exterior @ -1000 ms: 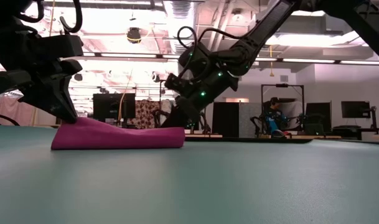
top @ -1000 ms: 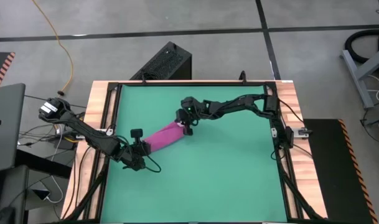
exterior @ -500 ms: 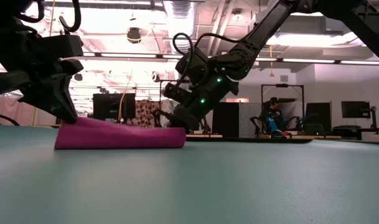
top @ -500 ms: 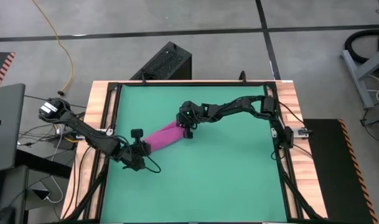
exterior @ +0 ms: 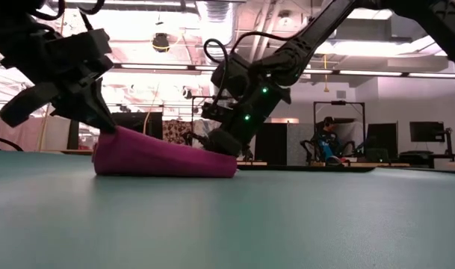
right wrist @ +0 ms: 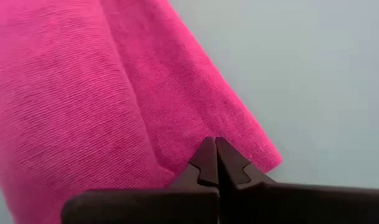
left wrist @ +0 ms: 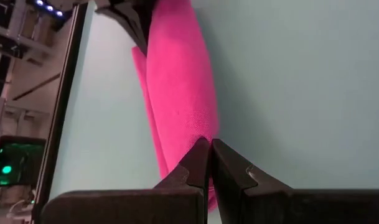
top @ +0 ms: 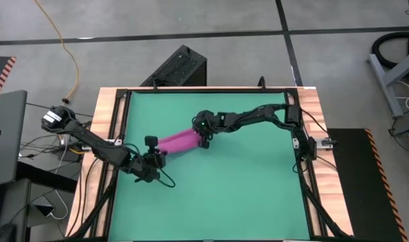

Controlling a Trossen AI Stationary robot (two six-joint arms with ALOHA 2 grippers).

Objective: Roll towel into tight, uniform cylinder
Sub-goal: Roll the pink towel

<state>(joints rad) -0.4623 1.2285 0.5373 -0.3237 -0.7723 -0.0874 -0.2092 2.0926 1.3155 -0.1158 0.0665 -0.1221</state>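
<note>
From above, the magenta-pink soft cloth towel lies as a slanted band mid-worktop on the green mat, left gripper and right gripper at opposite ends. Low down, its left end lifts. Both wrist views show jaws closed, pinching fabric; uneven pulling could skew the roll.

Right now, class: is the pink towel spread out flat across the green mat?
No: the towel lies bunched as a narrow roll between both arms.

Two dark, jointed arms trailing black cables; green lights glow near the right hand, fingers matte black.
</note>
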